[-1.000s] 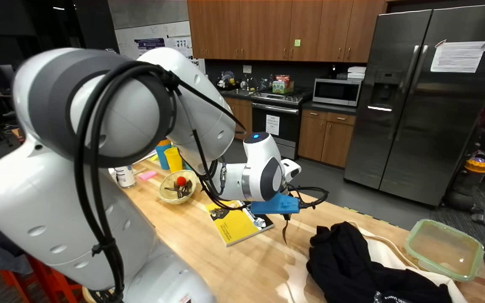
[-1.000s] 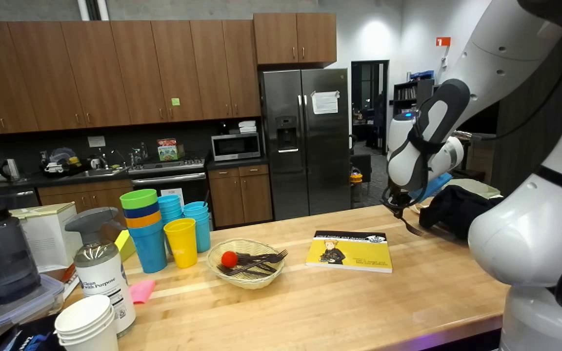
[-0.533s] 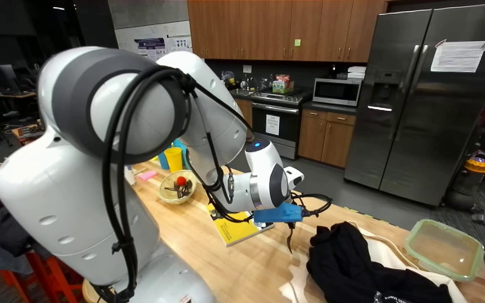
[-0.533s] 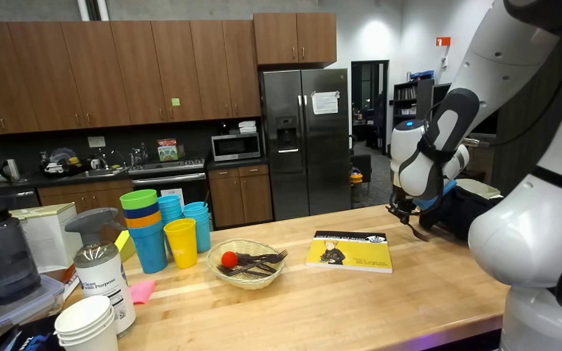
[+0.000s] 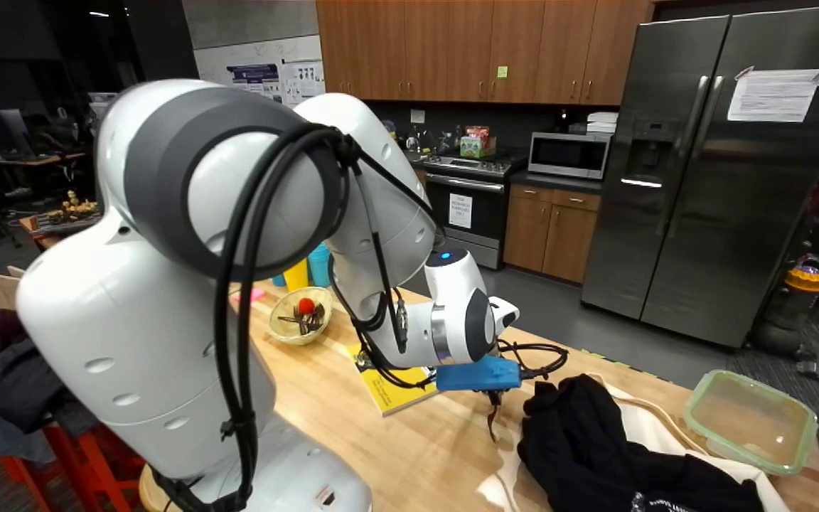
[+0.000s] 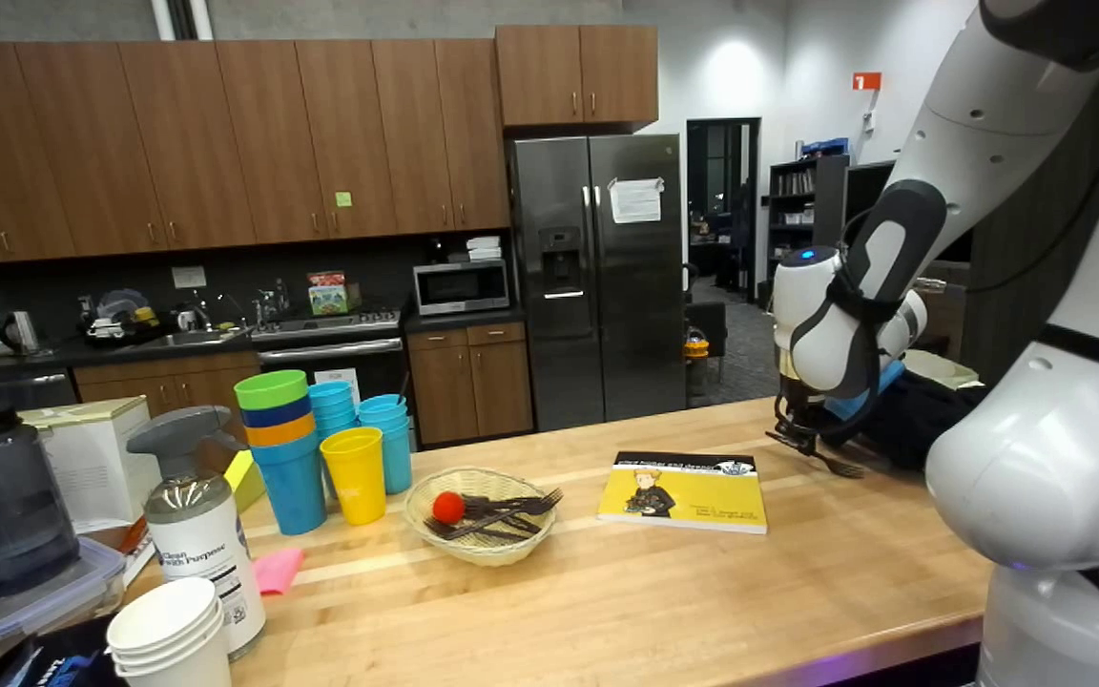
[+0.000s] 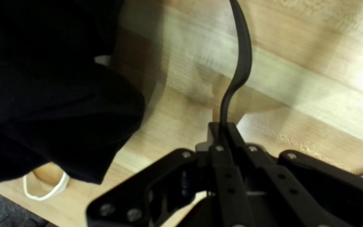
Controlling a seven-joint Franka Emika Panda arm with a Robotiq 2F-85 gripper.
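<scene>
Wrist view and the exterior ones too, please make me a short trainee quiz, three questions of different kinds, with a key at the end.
1. Multiple choice: what is the gripper shut on?
A) a yellow book
B) a dark fork
C) a white paper cup

2. True or false: in both exterior views, the red round object sits in the woven basket together with dark cutlery.

3. Fill in: in the wrist view, the black cloth lies to the picture's ____ of the held item.

Key: 1: B. 2: true. 3: left.
</scene>
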